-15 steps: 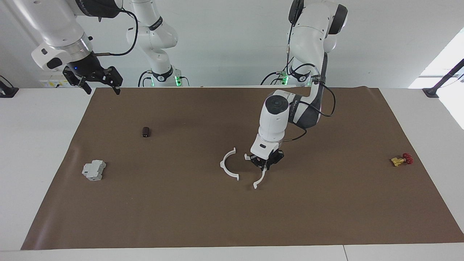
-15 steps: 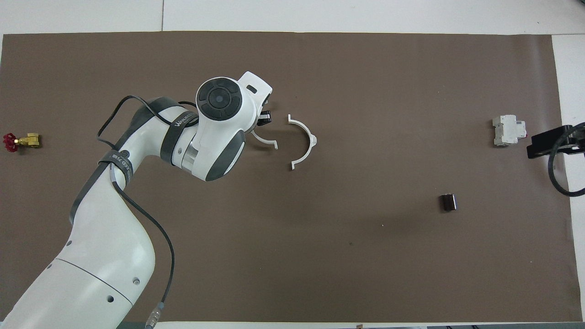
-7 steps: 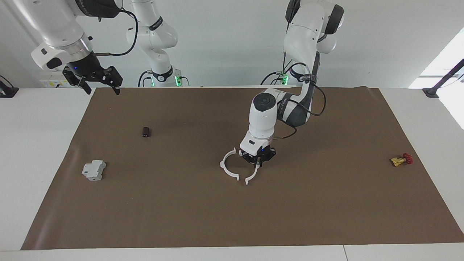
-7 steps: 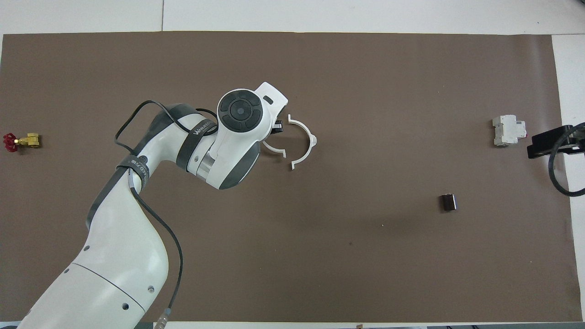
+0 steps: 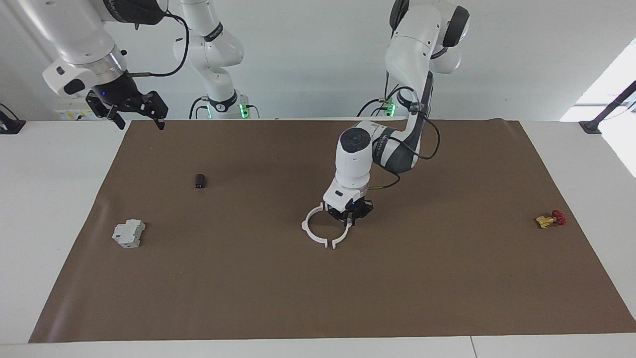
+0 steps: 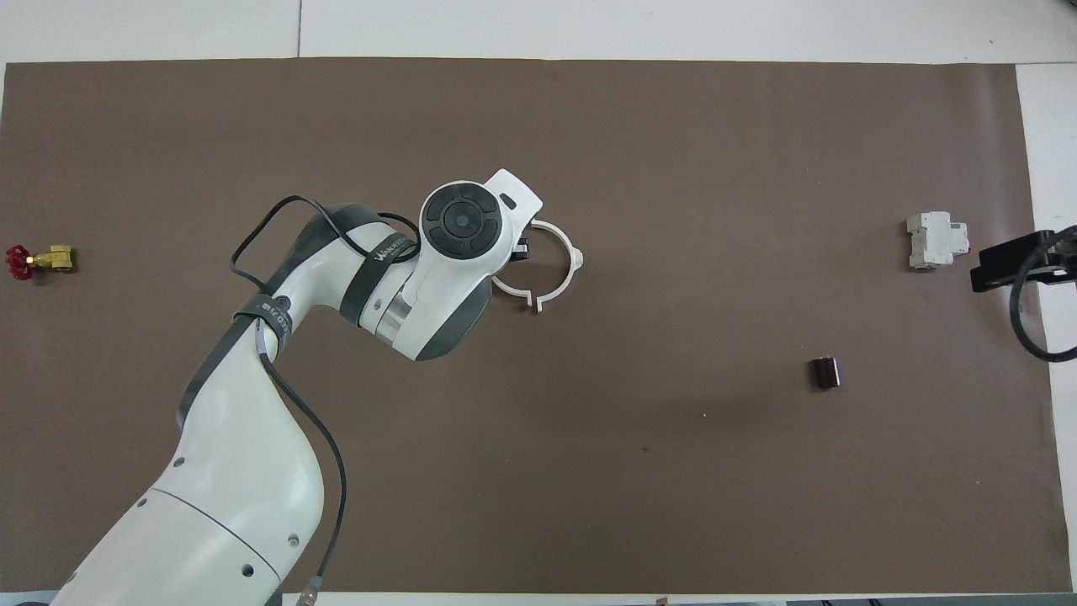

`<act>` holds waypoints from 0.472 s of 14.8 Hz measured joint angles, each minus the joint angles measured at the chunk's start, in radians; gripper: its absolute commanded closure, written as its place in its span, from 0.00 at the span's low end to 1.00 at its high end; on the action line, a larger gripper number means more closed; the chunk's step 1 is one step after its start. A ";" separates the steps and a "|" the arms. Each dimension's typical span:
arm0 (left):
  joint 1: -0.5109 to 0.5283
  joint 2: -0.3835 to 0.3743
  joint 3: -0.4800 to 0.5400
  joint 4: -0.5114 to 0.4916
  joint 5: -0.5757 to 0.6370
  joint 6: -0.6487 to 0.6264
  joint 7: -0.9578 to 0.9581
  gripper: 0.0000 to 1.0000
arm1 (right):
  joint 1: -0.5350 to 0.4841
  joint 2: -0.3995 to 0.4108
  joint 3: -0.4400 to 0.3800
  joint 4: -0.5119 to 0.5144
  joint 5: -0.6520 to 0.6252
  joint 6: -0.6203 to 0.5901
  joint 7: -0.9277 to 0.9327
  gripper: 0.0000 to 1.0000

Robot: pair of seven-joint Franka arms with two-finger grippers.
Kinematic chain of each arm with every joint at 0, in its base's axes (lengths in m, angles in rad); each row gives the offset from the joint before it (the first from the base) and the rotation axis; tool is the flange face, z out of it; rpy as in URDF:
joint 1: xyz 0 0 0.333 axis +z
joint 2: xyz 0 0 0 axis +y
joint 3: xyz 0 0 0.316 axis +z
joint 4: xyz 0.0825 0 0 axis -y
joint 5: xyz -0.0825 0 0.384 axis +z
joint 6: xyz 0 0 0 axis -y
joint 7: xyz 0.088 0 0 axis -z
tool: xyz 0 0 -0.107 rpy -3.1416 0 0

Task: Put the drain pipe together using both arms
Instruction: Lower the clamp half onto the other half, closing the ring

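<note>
Left gripper [image 5: 350, 219] has slid its half-ring [image 5: 343, 236] across the mat [image 5: 447, 278], fingers clamped on it, and now it sits just beside the other half-ring [image 5: 310, 233] mid-table — nearly a ring, tabs almost meeting. Joining looks close. Right gripper [image 5: 134, 112] waits with fingers spread wide, over its own corner of the mat

Left tool [image 5: 350, 217]: has travelled toward the right arm's end of the table, clamped on the thin white plastic half-ring arc [image 5: 343, 234].
Held arc: a second ago well apart from the other white half-ring arc [image 5: 310, 229]; now their ends nearly meet, forming a ring outline.
</note>
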 measured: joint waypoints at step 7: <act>-0.011 0.000 0.000 0.000 0.024 0.002 -0.002 1.00 | -0.003 0.000 0.000 0.000 0.000 0.000 0.000 0.00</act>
